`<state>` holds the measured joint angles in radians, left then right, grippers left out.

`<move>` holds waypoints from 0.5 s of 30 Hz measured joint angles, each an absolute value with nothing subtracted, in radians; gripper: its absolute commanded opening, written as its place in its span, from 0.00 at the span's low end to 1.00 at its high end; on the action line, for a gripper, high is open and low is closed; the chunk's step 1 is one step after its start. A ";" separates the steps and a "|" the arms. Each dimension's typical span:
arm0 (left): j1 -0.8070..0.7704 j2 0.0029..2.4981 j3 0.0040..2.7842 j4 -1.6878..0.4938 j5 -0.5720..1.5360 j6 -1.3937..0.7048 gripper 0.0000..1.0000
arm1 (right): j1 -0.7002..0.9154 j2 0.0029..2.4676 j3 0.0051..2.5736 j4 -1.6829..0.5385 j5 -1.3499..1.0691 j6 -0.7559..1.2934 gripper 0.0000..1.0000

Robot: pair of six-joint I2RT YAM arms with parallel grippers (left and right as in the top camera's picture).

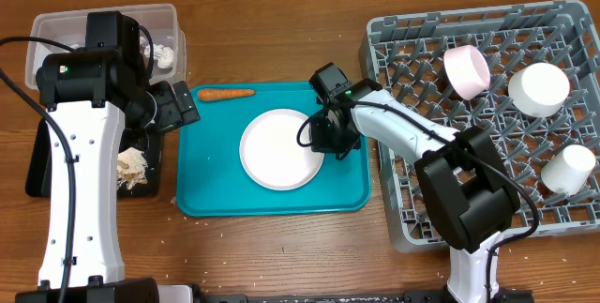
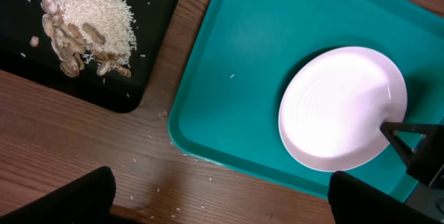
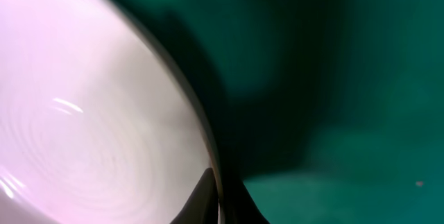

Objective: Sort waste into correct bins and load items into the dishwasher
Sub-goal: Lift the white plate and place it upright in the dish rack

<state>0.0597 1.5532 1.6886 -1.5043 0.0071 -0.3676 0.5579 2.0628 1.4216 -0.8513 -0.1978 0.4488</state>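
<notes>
The white plate (image 1: 277,148) lies on the teal tray (image 1: 216,172). My right gripper (image 1: 323,139) is at its right rim; in the right wrist view the two fingers (image 3: 222,196) pinch the plate's edge (image 3: 83,113). My left gripper (image 1: 183,106) is open and empty above the table at the teal tray's left edge (image 2: 236,57); its fingertips (image 2: 218,200) are wide apart. The plate also shows in the left wrist view (image 2: 340,106). Rice and peanut shells (image 2: 90,23) lie on the black tray (image 2: 152,16), which shows overhead too (image 1: 37,167).
The clear tub (image 1: 173,17) at the back left holds whitish scraps (image 1: 164,56). A carrot (image 1: 225,94) lies at the teal tray's far edge. The grey rack (image 1: 394,209) on the right holds a pink cup (image 1: 466,70) and two white cups (image 1: 538,89). Rice grains are scattered on the wood.
</notes>
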 measured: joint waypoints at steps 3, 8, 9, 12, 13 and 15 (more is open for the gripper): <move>0.060 1.553 1.689 -1.505 0.007 -0.368 1.00 | 0.555 2.063 1.437 -0.897 -0.197 0.448 0.04; 0.060 1.553 1.689 -1.505 0.007 -0.368 1.00 | 0.520 2.053 1.514 -1.026 -0.162 0.441 0.04; 0.060 1.553 1.689 -1.504 0.007 -0.368 1.00 | 0.509 2.041 1.536 -1.053 -0.144 0.435 0.04; 0.060 1.553 1.689 -1.504 0.007 -0.368 1.00 | 0.472 1.967 1.599 -1.106 -0.084 0.408 0.04; 0.060 1.553 1.689 -1.505 0.007 -0.368 1.00 | 0.461 1.929 1.620 -1.121 -0.052 0.398 0.04; 0.060 1.553 1.689 -1.505 0.007 -0.368 1.00 | 0.445 1.841 1.652 -1.131 0.021 0.387 0.04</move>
